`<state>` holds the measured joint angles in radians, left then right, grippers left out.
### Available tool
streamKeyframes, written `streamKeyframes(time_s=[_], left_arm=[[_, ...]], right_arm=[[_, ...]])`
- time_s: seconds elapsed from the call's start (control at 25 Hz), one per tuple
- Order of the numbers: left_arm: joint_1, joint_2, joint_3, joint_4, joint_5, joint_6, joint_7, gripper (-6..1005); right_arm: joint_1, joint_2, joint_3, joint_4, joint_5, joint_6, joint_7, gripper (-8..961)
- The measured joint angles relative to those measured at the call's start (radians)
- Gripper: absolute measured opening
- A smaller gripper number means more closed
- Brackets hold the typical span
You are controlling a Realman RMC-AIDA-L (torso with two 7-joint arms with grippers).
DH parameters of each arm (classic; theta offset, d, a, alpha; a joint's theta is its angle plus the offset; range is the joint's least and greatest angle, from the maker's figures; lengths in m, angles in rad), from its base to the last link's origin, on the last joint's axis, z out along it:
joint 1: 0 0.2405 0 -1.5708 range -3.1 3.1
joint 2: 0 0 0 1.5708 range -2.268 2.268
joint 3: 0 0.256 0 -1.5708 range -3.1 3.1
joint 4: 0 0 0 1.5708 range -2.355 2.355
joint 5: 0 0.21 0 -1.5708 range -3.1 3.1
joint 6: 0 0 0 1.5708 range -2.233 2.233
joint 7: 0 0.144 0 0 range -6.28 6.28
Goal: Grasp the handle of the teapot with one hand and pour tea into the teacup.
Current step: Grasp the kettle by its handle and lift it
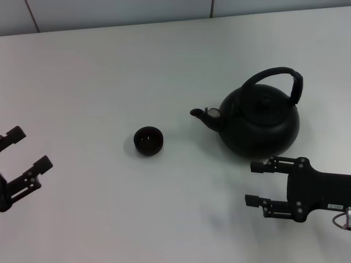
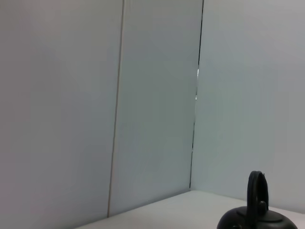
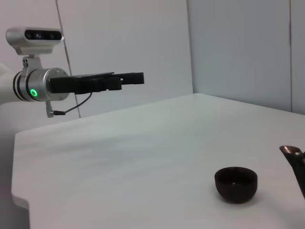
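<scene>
Right gripper (image 1: 256, 183) fingers apart, empty, just beside the teapot (image 1: 258, 123) on its near side. Left gripper (image 1: 24, 148) fingers apart, moving well left. Step: pre-grasp. Next: rise to the arched handle (image 1: 279, 76), close on ribbed side. Teapot matte black, squat; teacup (image 1: 148, 140) small, dark, round, off the spout on the white table (image 1: 109, 76).

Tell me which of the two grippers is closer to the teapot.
The right gripper, open just in front of the teapot. The left gripper, also open, is across the table beyond the teacup.
</scene>
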<state>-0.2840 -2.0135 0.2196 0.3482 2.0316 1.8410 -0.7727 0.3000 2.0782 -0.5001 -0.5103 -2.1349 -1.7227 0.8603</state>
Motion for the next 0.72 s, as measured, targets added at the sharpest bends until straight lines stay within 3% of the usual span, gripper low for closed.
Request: streamKeyframes(time_s=[0.36, 0.52, 0.72], left_arm=[[0.002, -0.010, 0.055, 0.043, 0.045, -0.012, 0.009, 813], [0.016, -0.033, 0.105, 0.101, 0.107, -0.098, 0.034, 813], [0.018, -0.038, 0.109, 0.102, 0.130, -0.109, 0.053, 813]], right_arm=[[0.010, 0.000, -0.001, 0.007, 0.001, 0.007, 0.000, 679], [0.013, 0.000, 0.000, 0.007, 0.001, 0.010, 0.000, 677], [0.013, 0.000, 0.000, 0.007, 0.001, 0.011, 0.000, 675]])
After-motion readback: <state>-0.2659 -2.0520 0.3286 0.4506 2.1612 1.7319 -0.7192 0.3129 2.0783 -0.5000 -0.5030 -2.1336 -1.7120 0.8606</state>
